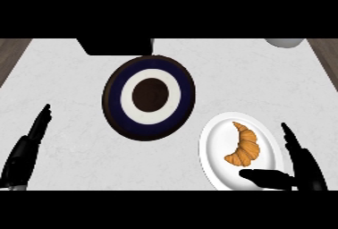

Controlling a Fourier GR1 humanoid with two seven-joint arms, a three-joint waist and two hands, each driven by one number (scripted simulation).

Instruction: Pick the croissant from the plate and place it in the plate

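Head view, from the left: the left robot hand (23, 154) stands near the lower left edge of the pale marbled bench (73, 80), fingers straight and together, pointing away, holding nothing. Around the middle sits a round plate (119, 96) ringed in navy, white and dark brown, with nothing on it. Just right of it and nearer lies a white plate (218, 147) carrying the croissant (244, 145), its curved back turned to the right. The right robot hand (305, 172) stands beside that plate's right rim, fingers straight, thumb (264, 176) spread sideways across the near rim. The croissant lies left of those fingers, close beyond the thumb, ungrasped.
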